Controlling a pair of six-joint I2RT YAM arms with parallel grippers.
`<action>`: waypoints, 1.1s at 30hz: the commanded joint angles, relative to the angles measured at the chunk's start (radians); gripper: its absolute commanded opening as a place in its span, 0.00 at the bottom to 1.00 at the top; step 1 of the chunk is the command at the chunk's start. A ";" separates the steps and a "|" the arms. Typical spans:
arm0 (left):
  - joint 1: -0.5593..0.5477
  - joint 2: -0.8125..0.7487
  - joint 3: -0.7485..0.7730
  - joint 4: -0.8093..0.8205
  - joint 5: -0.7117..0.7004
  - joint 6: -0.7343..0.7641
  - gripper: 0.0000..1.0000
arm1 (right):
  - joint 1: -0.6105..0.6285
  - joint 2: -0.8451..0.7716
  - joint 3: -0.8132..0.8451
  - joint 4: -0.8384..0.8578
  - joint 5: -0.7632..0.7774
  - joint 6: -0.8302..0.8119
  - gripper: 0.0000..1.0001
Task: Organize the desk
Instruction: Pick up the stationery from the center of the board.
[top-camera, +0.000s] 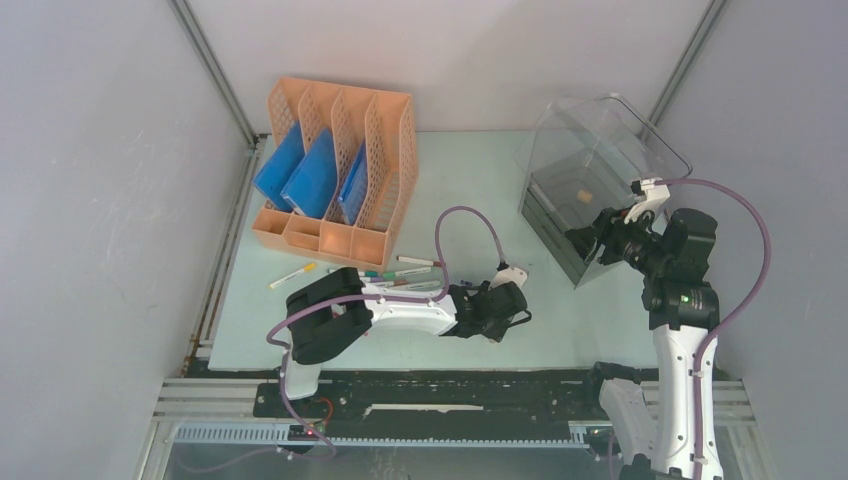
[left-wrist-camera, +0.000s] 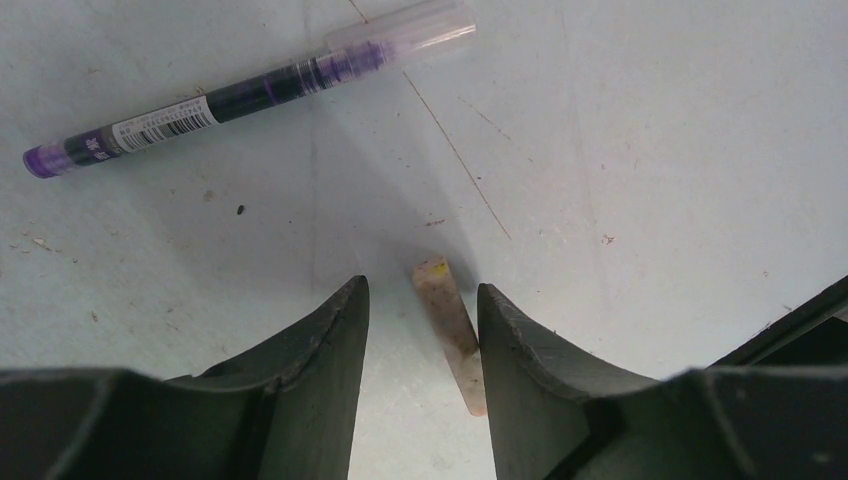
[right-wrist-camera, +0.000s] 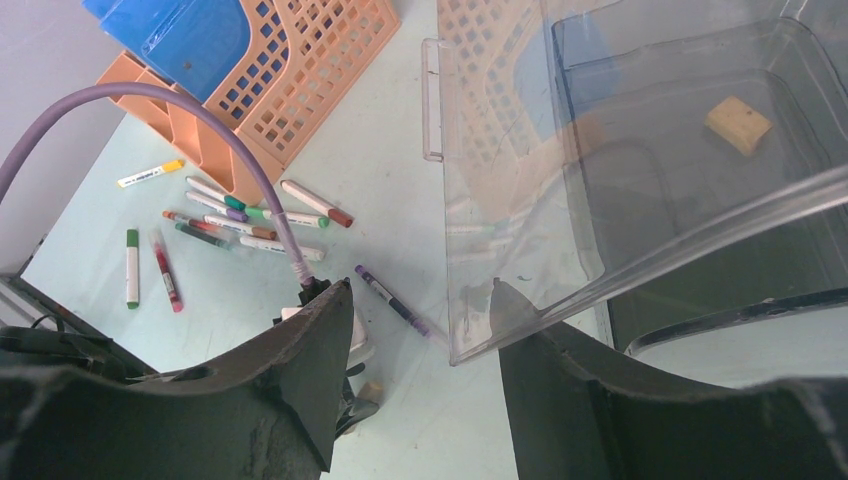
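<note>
On the pale mint desk (top-camera: 470, 180), my left gripper (left-wrist-camera: 422, 287) hangs low, open. A small pale pink eraser (left-wrist-camera: 447, 310) lies between its fingers, touching the right finger and apart from the left one. A purple pen (left-wrist-camera: 250, 95) lies just beyond it. In the top view the left gripper (top-camera: 497, 312) is at the desk's front middle. My right gripper (right-wrist-camera: 421, 287) is open at the front of a clear drawer (right-wrist-camera: 640, 170). Its right finger sits behind the drawer's front wall and its left finger is outside. A tan block (right-wrist-camera: 738, 125) lies in the drawer.
An orange file rack (top-camera: 335, 170) holding blue folders (top-camera: 310, 175) stands at the back left. Several loose pens (top-camera: 400, 270) lie in front of it, one with a yellow end (top-camera: 292, 275) further left. The clear drawer box (top-camera: 590, 160) stands at the right. Grey walls close in on both sides.
</note>
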 joint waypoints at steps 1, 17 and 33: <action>-0.008 0.015 0.029 -0.019 -0.018 -0.008 0.49 | 0.012 -0.013 0.031 0.045 -0.014 -0.015 0.62; -0.009 0.010 0.032 -0.031 -0.032 -0.010 0.42 | 0.012 -0.013 0.030 0.045 -0.013 -0.015 0.62; -0.012 0.000 0.034 -0.053 -0.051 -0.011 0.09 | 0.012 -0.012 0.030 0.046 -0.015 -0.014 0.62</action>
